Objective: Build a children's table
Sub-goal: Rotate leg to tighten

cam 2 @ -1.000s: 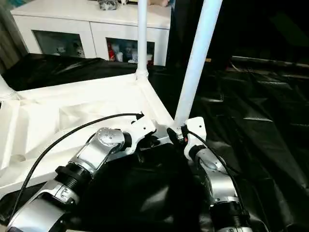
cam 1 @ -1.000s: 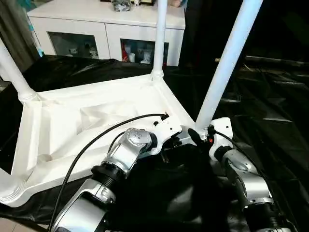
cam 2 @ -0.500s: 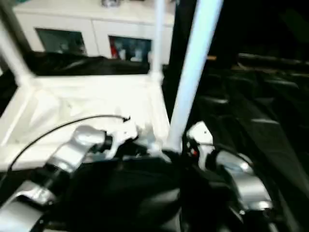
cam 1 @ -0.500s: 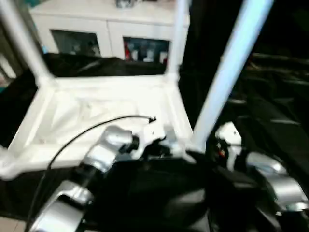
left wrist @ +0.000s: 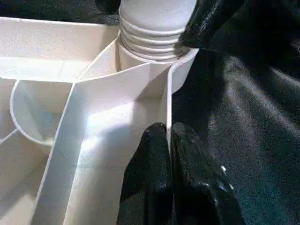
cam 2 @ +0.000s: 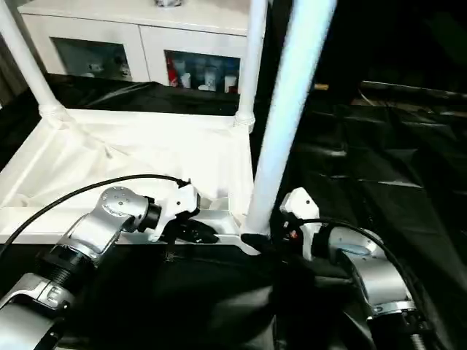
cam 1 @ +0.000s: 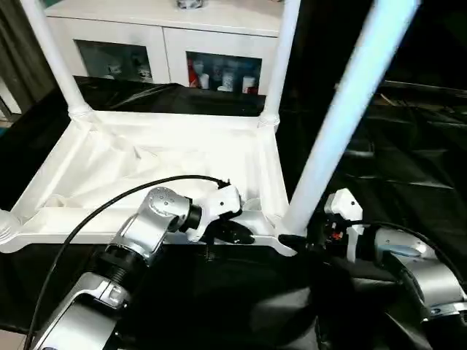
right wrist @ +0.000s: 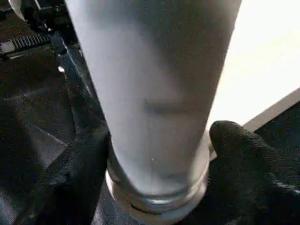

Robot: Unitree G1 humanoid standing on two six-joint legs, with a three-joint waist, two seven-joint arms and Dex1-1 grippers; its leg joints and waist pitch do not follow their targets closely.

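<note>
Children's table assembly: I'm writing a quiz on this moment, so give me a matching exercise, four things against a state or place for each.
Things:
1. left gripper
2. right gripper
3. near right leg
4. white cabinet

States or places:
A. stands upright in the corner socket nearest the robot's right arm
B. behind the black-draped table, with glass doors
C. shut on the thin side wall of the tabletop
D. fingers on either side of a leg's base

Pairs: 1-C, 2-D, 3-A, 4-B

No readable text, labels, brands, numbers or signs anywhere.
</note>
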